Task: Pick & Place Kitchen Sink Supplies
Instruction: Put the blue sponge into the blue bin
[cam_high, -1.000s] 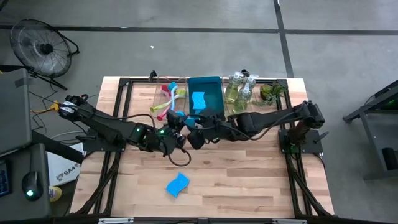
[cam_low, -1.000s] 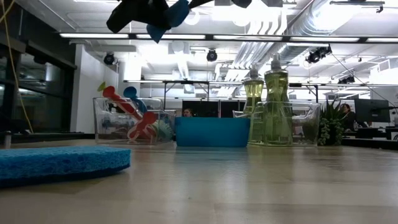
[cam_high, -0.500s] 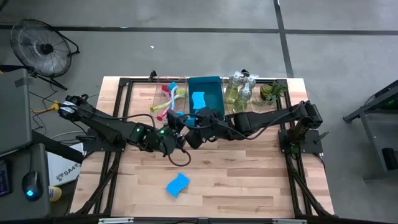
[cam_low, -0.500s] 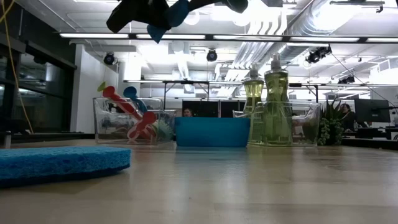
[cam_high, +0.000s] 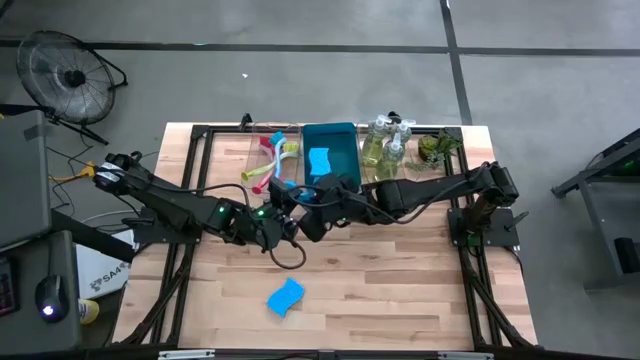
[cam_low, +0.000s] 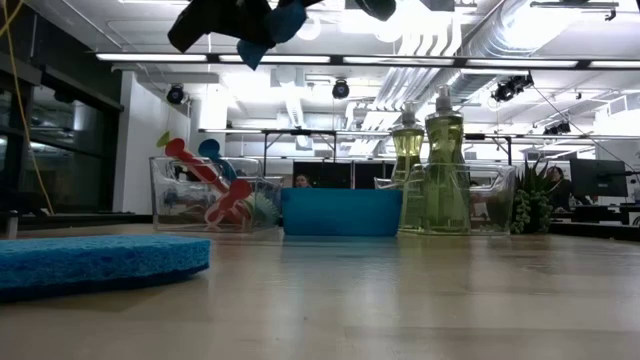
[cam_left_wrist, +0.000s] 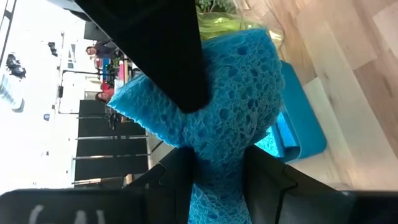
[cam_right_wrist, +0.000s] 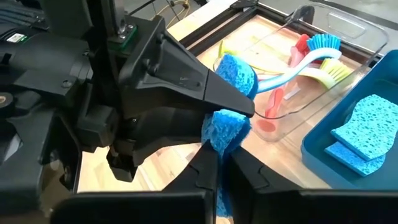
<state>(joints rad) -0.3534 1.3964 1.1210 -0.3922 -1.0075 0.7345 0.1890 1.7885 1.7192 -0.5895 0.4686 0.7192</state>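
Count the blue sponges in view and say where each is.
4: one sponge lies on the table near its front, two in the blue bin, one held between the left gripper and right gripper. More may be hidden.

Front counter (cam_high: 400, 290) open except one sponge (cam_high: 285, 297); back edge blocked by brush tray (cam_high: 258, 150), blue bin (cam_high: 345, 150), pump bottles (cam_high: 383, 143).

Held sponge (cam_left_wrist: 239, 99): coarse open-pored foam, matt, rough. Gripper fingers (cam_left_wrist: 168, 56): matt black plastic. Table (cam_high: 400, 290): pale wood planks, smooth, low sheen. Tray (cam_right_wrist: 323, 68): clear glossy plastic. Bin (cam_low: 341, 212): smooth blue plastic. Pump bottles (cam_low: 443, 170): clear, glossy.
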